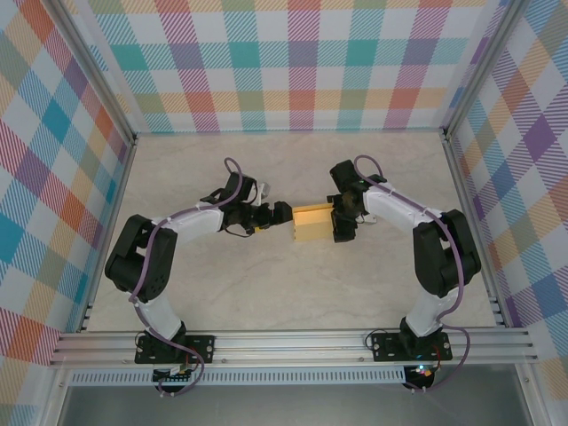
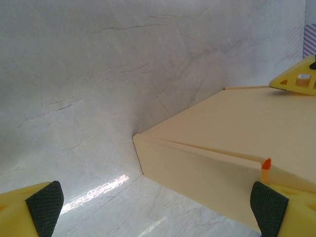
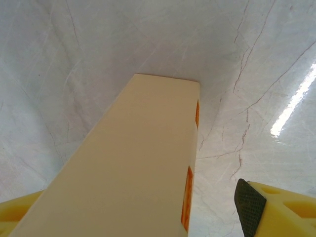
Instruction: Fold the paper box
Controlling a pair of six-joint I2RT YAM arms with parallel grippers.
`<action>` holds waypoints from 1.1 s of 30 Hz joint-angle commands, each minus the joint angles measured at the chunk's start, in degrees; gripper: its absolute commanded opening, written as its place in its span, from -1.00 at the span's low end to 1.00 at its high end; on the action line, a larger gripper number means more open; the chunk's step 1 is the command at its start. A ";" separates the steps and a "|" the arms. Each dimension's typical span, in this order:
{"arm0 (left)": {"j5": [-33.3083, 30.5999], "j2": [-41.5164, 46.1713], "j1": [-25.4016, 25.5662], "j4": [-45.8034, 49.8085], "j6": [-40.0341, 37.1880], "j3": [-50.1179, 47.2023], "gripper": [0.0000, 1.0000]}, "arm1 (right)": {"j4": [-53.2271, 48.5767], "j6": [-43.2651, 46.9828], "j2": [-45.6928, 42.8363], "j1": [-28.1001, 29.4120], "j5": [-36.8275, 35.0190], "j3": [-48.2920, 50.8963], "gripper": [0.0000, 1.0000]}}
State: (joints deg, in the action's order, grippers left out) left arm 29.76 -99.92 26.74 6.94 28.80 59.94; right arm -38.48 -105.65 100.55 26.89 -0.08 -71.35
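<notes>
- We see a small yellow-orange card box (image 1: 312,224) flat on the pale marbled table (image 1: 266,293).
- At its 9 o'clock, the left gripper (image 1: 282,215): jaws spread wide.
- At 3 o'clock, the right gripper (image 1: 338,222): jaws spread, straddling the box.

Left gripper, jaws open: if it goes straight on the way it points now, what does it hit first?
The paper box: its near side wall lies ahead of the left gripper, off to one side, so one finger would likely touch first. On the other side the way ahead is bare table. Depth is unclear.
</notes>
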 commanded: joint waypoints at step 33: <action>7.75 -0.63 1.11 -4.37 3.91 4.03 1.00 | 1.25 1.40 2.30 1.98 6.57 -2.74 0.86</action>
State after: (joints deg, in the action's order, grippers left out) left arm 32.56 -100.36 26.74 7.38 32.40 60.27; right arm -37.34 -105.69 101.56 26.87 0.43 -72.20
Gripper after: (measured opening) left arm 0.999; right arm 0.931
